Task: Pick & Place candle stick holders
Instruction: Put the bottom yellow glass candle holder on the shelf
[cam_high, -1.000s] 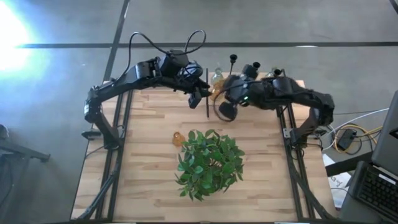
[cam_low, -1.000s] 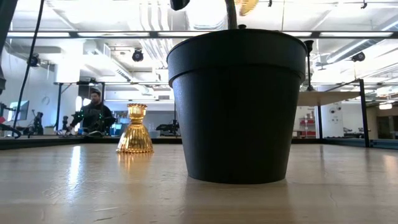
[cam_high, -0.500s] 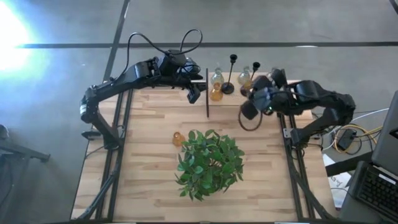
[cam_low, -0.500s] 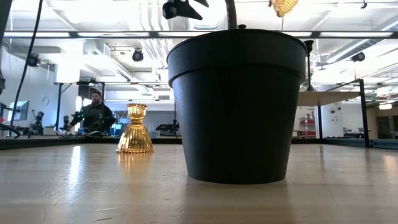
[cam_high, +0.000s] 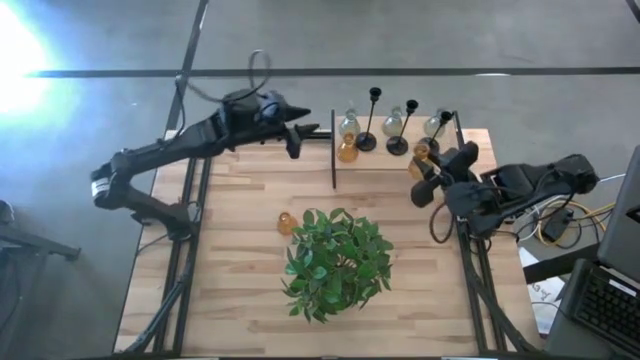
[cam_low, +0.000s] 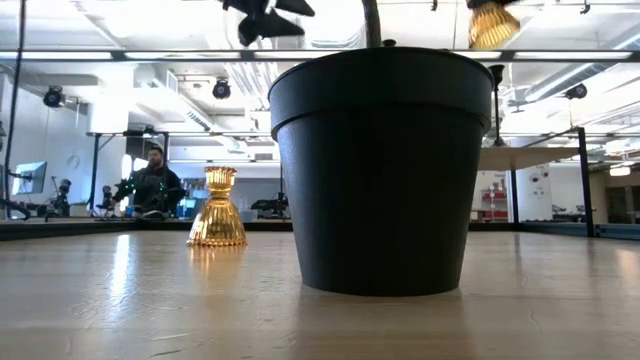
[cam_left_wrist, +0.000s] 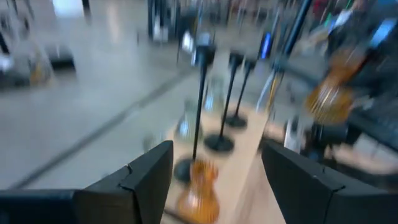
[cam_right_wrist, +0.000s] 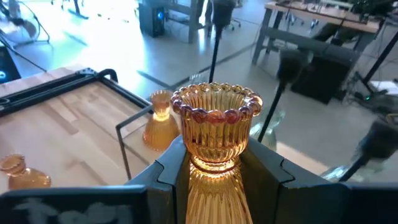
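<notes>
The right tool (cam_right_wrist: 214, 171) grips an amber ribbed holder (cam_right_wrist: 216, 134) upright.

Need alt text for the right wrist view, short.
The right tool grips an amber glass candle stick holder upright between its two dark fingers, its beaded rim filling the centre. Beyond, two more amber holders stand, one on a raised shelf beside a thin black frame and one farther off on the wooden table, with black stemmed holders behind.

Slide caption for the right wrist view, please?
Right gripper shut on an amber candle stick holder, raised over the table.
</notes>
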